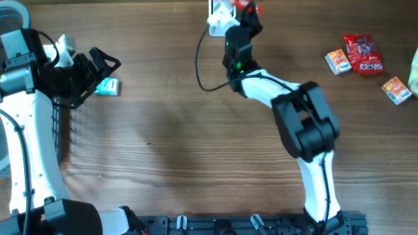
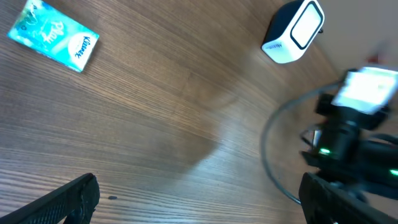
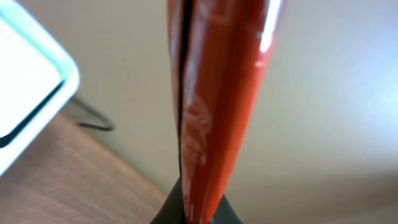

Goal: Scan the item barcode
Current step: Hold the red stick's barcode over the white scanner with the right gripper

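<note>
My right gripper (image 1: pixel 246 17) is shut on a thin red packet (image 1: pixel 249 7), held up at the table's far edge right beside the white barcode scanner (image 1: pixel 219 19). In the right wrist view the red packet (image 3: pixel 217 93) stands edge-on, pinched at its base by the gripper (image 3: pixel 199 213), and the scanner's (image 3: pixel 25 93) pale window is at the left. My left gripper (image 1: pixel 98 73) hovers open at the left, high above the table near a teal tissue packet (image 1: pixel 108 87). The left wrist view has that teal packet (image 2: pixel 53 34) at top left, apart from the empty gripper (image 2: pixel 199 205), and the scanner (image 2: pixel 293 31) at top right.
A red snack bag (image 1: pixel 362 52) and two small orange boxes (image 1: pixel 337 62) (image 1: pixel 396 89) lie at the far right. A black cable (image 1: pixel 199 65) loops from the right gripper's wrist back to the right arm. The right arm (image 2: pixel 354 137) fills the right side of the left wrist view.
</note>
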Tool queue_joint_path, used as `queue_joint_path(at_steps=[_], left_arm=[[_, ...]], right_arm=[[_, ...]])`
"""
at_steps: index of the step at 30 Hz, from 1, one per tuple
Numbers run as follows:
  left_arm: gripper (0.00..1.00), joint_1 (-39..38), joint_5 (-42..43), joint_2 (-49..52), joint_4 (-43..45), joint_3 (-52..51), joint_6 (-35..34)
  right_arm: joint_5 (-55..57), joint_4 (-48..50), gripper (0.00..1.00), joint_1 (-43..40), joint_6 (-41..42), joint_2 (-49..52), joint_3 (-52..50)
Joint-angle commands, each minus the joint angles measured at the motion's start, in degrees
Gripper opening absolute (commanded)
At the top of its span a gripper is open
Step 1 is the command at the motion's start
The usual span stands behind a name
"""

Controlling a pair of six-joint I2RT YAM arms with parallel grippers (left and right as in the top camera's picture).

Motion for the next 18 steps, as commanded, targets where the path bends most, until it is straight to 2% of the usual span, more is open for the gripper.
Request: queue_joint_path(at_steps=[1, 6, 18], left_arm=[[1.0, 0.37, -0.33, -0.42, -0.02, 0.83, -0.07], [1.0, 0.37, -0.33, -0.42, -0.02, 0.83, -0.07], [1.0, 0.37, -0.33, -0.42, 0.0, 0.83, -0.09]], right_arm=[[-7.15, 4.59, 0.04, -0.52, -9.03, 4.63, 0.28], [-13.22, 6.93, 0.04, -1.16, -13.66, 6.93, 0.31], [-18.18, 5.6, 0.04, -5.92, -12.96, 7.26, 0.28]])
